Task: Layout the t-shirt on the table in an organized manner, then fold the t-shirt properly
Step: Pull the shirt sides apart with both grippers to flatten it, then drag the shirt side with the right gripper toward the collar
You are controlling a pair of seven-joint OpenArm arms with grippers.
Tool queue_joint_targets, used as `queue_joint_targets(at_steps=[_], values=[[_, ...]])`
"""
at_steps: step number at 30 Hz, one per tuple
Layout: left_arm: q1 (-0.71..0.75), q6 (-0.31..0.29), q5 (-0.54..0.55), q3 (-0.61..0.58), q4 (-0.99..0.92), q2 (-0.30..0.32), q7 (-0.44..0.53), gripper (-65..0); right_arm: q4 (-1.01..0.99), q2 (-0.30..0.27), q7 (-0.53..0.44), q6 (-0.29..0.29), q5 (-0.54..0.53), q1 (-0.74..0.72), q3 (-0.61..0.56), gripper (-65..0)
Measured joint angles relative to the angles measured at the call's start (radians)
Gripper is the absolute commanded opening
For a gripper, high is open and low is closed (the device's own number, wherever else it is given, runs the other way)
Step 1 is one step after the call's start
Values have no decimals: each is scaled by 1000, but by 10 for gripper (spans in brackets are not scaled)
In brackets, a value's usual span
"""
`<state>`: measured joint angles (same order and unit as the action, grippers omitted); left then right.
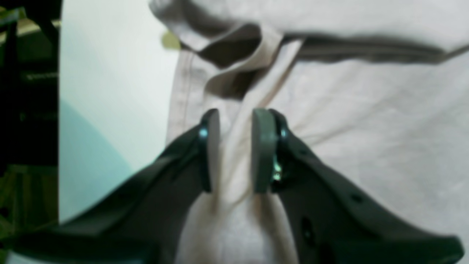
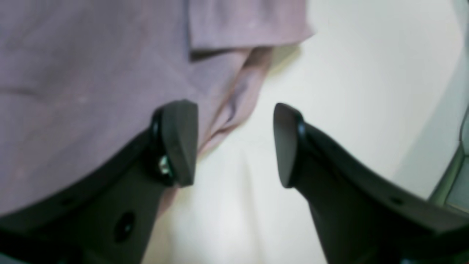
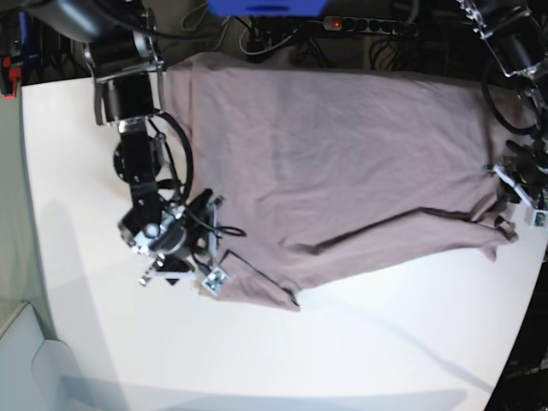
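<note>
Shirt [image 3: 342,163]: mauve, spread over the far half of the table [image 3: 360,351], long axis running along the far edge. Near hem still rumpled, one flap doubled over.

Left gripper [image 1: 236,150]: at the table's right edge in my base view. Pads part open above a raised ridge of shirt fabric, holding nothing, as the wrist view shows; a turned-over hem or sleeve fold lies just beyond it.

Right gripper [image 2: 234,143]: at the shirt's left end in the base view. Jaws released and part open, nothing gripped between them. One finger [image 2: 179,143] sits over the cloth, the other over bare table; the puckered shirt edge runs just inside the gap.

Key relation: each arm sits at one end of the long axis. The right one straddles the edge it needs.

Next, my guess: I'd close the right on that edge and the left on its end, then draw the ends apart to flatten.

Risk: cloth slipping out on closing.
</note>
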<state>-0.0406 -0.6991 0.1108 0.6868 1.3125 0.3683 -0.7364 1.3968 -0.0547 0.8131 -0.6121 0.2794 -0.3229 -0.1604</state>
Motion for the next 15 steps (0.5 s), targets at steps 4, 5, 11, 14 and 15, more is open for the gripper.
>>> queue_joint_targets(at_steps=[4,5,11,14,15], values=[[1,-2,1,-2,124,-98,-117,-498,7,2,-13,3,17,-1,91,-434],[0,-2,2,-1,156,-122,-130,-498,7,3,-23,3,15,-1,97,-485],[4,-3,-53,-9,93,-233,-80,-498,6,8,-35,2,12,-6,101,-650],[25,-4,-67,2,-16,-221,47,-498,5,11,-34,3,11,-6,101,-650],[23,-8,-63,-1,-41,-201,77,-498,5,11,-40,3,10,-6,101,-650]])
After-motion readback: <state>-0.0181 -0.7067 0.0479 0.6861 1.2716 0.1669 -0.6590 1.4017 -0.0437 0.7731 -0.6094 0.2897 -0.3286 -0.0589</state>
